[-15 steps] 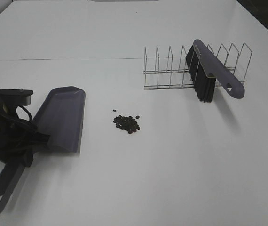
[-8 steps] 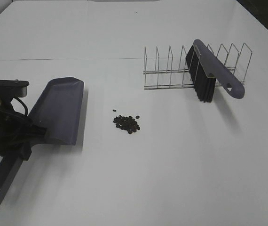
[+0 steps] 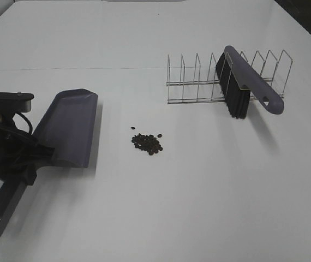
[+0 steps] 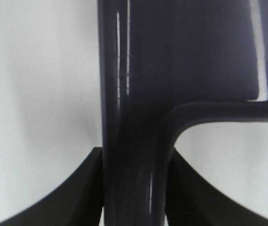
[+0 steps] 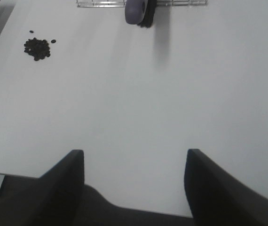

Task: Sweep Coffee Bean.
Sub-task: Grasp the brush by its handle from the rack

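My left gripper (image 4: 134, 157) is at the left edge of the high view, and its fingers (image 4: 73, 193) pinch the handle of the dustpan (image 3: 68, 128). The right gripper (image 5: 134, 165) has its fingers (image 5: 66, 176) spread, with nothing between them. The beans (image 3: 147, 143) lie in one small cluster on the table (image 3: 199, 196), slightly left of the frame centre, near the dustpan. The brush (image 3: 251, 79) stands in the rack (image 3: 188, 83) at upper right.

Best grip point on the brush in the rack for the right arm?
The bare handle end of the brush, which sticks out past the wire rack. Likely come from above with the open right gripper, jaws across the narrow handle; bristles hang down between the wires.
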Motion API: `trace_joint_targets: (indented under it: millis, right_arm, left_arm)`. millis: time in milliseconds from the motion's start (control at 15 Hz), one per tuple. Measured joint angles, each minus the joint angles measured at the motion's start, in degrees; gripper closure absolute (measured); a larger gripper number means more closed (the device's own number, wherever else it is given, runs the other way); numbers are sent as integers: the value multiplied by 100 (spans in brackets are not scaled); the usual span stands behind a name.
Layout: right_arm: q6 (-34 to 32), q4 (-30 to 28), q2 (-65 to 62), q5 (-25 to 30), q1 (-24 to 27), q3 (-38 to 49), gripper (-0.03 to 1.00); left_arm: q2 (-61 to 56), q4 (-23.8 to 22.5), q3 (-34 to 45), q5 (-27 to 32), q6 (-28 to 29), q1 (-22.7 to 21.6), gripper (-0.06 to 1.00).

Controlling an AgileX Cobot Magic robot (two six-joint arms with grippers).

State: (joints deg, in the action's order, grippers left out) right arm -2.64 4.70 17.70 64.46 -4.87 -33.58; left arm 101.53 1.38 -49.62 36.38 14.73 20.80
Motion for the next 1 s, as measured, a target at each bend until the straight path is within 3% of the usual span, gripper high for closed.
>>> trace_joint_targets:
  millis: [333,533,733,800,1000]
  right_arm:
    - [-11,241,2939,17,0,-1696,23]
    - [34,241,4206,172,0,-2544,21]
    - [229,241,5947,539,0,-3948,21]
    - [350,241,7202,539,0,-5002,21]
    - [350,246,8256,527,0,-5884,21]
  left_arm:
    - [0,6,0,0,0,0,63]
    - [0,11,0,23,0,0,63]
    - [0,11,0,23,0,0,63]
    - [0,11,0,52,0,0,63]
    - [0,11,0,126,0,0,63]
